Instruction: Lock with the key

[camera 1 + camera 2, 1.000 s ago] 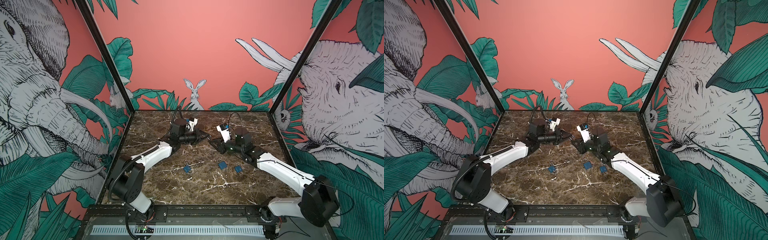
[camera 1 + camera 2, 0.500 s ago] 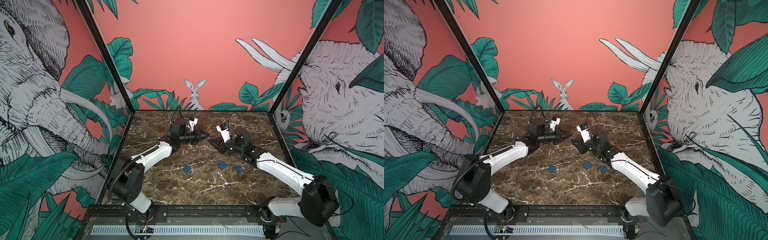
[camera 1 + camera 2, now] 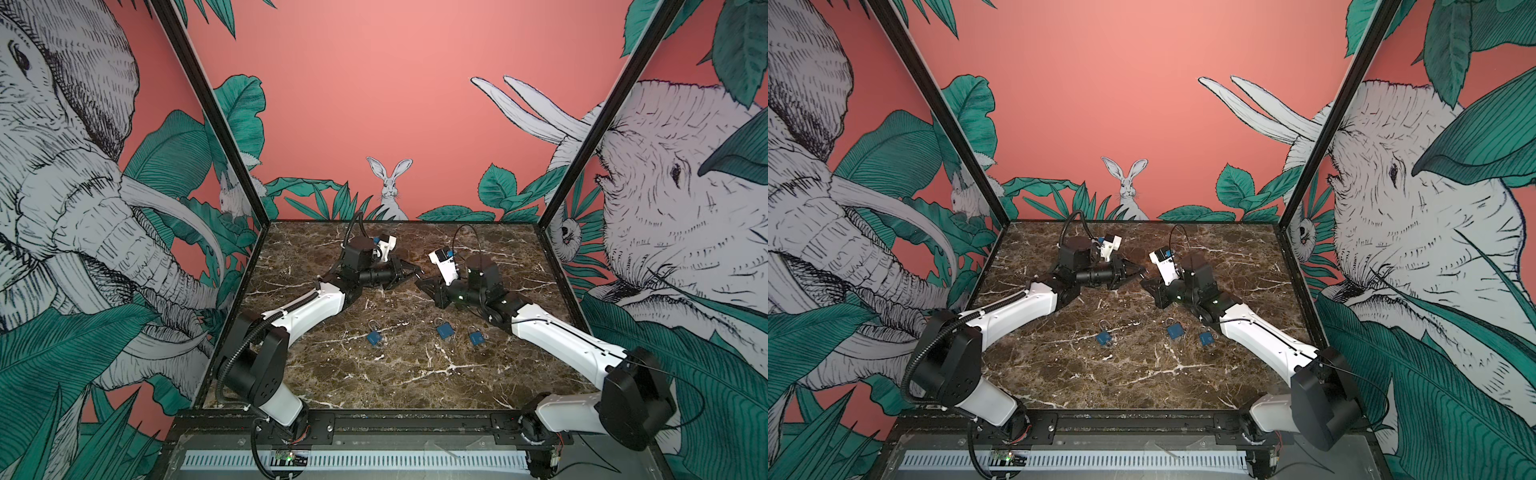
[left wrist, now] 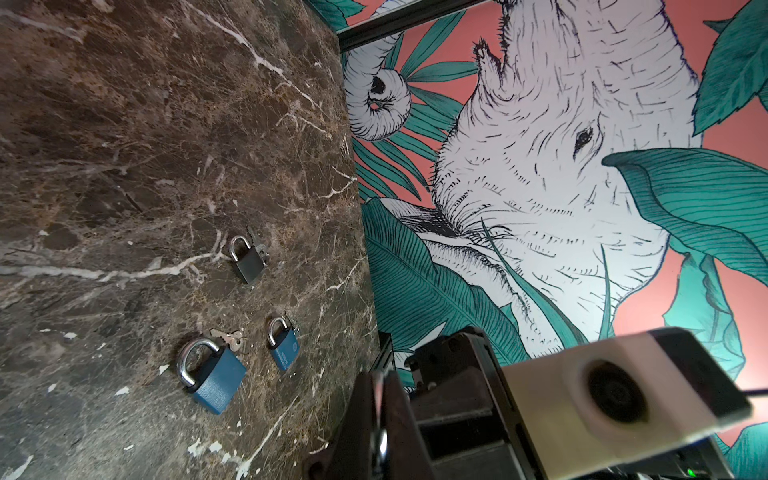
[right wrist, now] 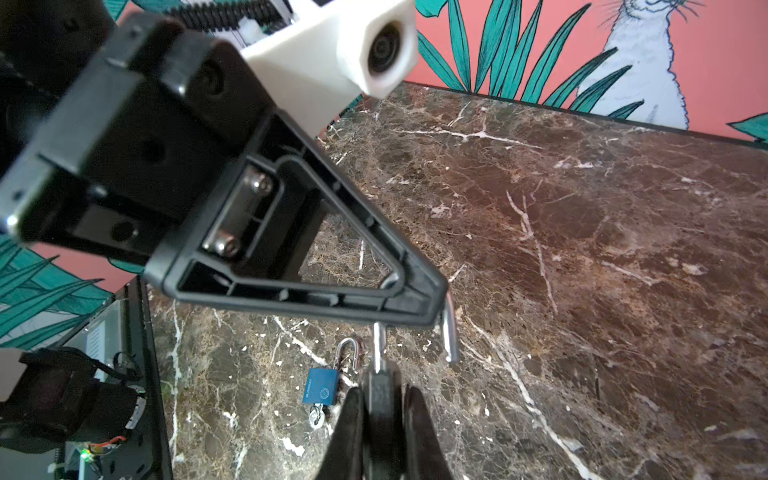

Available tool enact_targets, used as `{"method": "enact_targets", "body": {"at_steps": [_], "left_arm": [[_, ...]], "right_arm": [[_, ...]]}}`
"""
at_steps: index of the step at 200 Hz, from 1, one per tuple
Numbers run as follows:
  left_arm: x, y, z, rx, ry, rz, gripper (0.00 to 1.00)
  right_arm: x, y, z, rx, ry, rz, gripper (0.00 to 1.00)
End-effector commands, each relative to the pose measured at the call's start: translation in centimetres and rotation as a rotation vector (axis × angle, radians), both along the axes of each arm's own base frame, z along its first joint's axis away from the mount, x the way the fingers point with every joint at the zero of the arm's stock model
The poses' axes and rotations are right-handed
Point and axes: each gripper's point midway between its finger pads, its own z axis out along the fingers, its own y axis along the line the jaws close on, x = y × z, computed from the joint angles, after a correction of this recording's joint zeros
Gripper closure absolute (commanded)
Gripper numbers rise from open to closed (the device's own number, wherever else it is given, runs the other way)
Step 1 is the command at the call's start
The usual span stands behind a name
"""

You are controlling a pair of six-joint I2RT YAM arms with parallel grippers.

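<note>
My left gripper (image 3: 417, 273) and right gripper (image 3: 420, 283) meet above the table's (image 3: 415, 382) back middle, sharing one padlock (image 5: 379, 388). The left pinches its open shackle (image 5: 449, 332) and the right clamps its dark body. Three more padlocks (image 3: 375, 337) (image 3: 445, 330) (image 3: 477, 338) lie apart on the marble.

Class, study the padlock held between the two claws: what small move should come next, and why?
Probably the left claw should open and let go of the shackle, as the right claw now holds the padlock body. The left claw pinches the shackle's bend; one leg sits in the body, the other hangs clear beside it.
</note>
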Motion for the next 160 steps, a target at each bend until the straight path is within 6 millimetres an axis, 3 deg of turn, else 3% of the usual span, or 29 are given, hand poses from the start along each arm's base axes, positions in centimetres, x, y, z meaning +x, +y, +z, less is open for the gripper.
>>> {"method": "enact_targets", "body": {"at_steps": [1, 52, 67, 81, 96, 112, 160], "left_arm": [[-0.8, -0.3, 4.4, -0.072, -0.093, -0.030, 1.00], [-0.3, 1.2, 4.4, 0.018, -0.164, 0.012, 1.00], [0.4, 2.8, 4.3, 0.079, -0.207, 0.055, 0.74], [0.7, 4.4, 4.0, 0.150, -0.245, 0.082, 0.66], [1.1, 5.8, 3.9, 0.237, -0.309, 0.117, 0.65], [0.5, 6.0, 4.3, 0.278, -0.376, 0.073, 0.65], [-2.2, 3.8, 6.1, 0.129, -0.475, -0.129, 0.74]], "right_arm": [[1.3, -0.3, 1.2, 0.007, -0.034, -0.048, 1.00], [0.1, -0.6, 1.7, -0.017, -0.012, -0.021, 1.00], [-0.6, -0.5, 1.9, -0.022, 0.007, 0.013, 1.00], [-1.5, -0.4, 2.0, -0.026, 0.031, 0.052, 1.00], [-2.5, -0.2, 2.1, -0.024, 0.058, 0.093, 1.00], [-3.4, -0.1, 2.4, -0.023, 0.080, 0.131, 1.00], [-5.5, 0.5, 3.3, -0.001, 0.143, 0.241, 1.00]]}}
